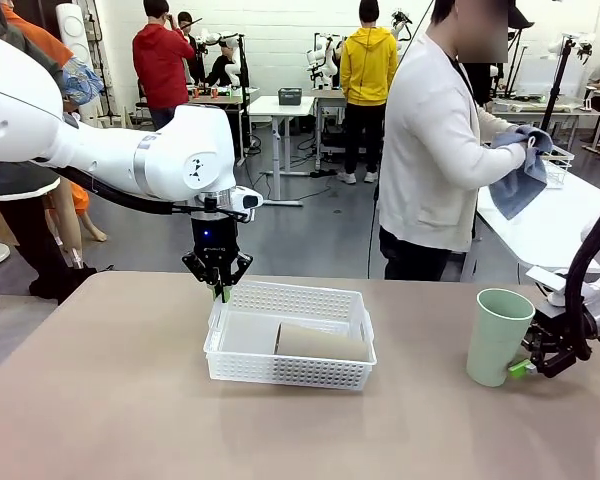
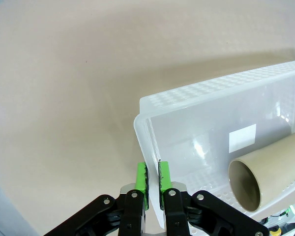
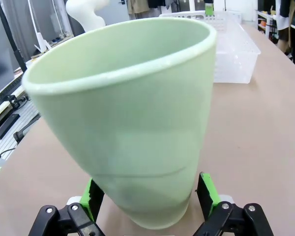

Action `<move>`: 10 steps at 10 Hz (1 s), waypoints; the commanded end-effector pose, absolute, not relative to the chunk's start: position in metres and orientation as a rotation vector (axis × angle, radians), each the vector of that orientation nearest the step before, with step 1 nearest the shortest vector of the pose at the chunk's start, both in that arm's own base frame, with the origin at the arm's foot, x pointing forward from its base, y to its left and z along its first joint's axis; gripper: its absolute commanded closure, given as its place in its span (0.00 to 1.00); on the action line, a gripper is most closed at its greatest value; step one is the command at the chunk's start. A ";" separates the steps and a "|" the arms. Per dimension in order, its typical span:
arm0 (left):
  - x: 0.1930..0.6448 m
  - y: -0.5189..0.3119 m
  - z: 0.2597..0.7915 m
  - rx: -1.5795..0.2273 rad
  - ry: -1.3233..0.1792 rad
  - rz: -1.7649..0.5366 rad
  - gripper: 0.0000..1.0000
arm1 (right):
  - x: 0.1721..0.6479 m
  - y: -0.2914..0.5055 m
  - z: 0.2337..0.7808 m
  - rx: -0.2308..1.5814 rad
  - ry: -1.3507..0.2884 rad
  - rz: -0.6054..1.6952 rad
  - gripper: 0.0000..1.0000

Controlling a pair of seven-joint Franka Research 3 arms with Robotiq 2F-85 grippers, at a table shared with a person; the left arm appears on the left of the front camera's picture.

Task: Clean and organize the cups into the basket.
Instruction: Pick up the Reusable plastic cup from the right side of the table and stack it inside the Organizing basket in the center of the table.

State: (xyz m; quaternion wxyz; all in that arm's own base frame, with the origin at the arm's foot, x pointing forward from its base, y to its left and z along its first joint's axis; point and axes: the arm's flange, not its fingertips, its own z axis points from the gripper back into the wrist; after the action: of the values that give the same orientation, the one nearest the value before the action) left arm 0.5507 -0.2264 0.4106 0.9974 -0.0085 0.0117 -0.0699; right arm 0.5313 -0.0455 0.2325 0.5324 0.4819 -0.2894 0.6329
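Observation:
The white lattice basket (image 1: 286, 372) sits mid-table with one tan cup (image 1: 321, 343) lying on its side inside, its open mouth (image 2: 246, 184) facing my left wrist camera. My left gripper (image 1: 219, 290) hangs over the basket's rear left corner, shut on the basket's rim (image 2: 211, 86), with the thin wall pinched between the green pads (image 2: 141, 178). At the right, a pale mint cup (image 1: 497, 336) stands upright on the table. My right gripper (image 1: 521, 368) is open, with a finger on each side of the base of that cup (image 3: 132, 123).
A person in a white top stands beyond the table's far right, holding a blue cloth (image 1: 521, 172) over another table (image 1: 550, 225) that carries a wire rack (image 1: 558, 166). The brown tabletop (image 1: 100, 400) spreads out left and in front of the basket.

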 end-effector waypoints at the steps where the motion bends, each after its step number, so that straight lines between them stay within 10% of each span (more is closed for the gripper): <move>1: 0.550 -0.226 0.412 -0.018 0.021 -0.138 1.00 | 0.537 -0.036 0.236 1.121 -0.693 1.539 0.00; 4: 0.550 -0.226 0.412 -0.018 0.021 -0.138 1.00 | 0.544 -0.025 0.239 1.128 -0.698 1.509 0.00; 5: 0.550 -0.226 0.412 -0.018 0.021 -0.138 1.00 | 0.543 -0.026 0.239 1.147 -0.694 1.510 0.60; 6: 0.550 -0.226 0.412 -0.018 0.021 -0.138 1.00 | 0.543 -0.026 0.238 1.132 -0.701 1.515 0.60; 7: 0.550 -0.226 0.412 -0.018 0.021 -0.138 1.00 | 0.543 -0.027 0.238 1.133 -0.698 1.516 1.00; 8: 0.550 -0.226 0.412 -0.018 0.021 -0.138 1.00 | 0.543 -0.027 0.238 1.132 -0.696 1.518 0.62; 9: 0.550 -0.226 0.412 -0.018 0.021 -0.138 1.00 | 0.541 -0.027 0.242 1.123 -0.712 1.466 1.00; 10: 0.550 -0.226 0.412 -0.018 0.021 -0.138 1.00 | 0.535 -0.029 0.260 1.132 -0.724 1.306 1.00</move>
State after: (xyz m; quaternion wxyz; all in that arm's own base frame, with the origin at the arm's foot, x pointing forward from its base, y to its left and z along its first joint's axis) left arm 0.5507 -0.2264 0.4106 0.9974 -0.0085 0.0118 -0.0699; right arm 0.5404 -0.0310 0.2411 0.5501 0.4814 -0.2985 0.6136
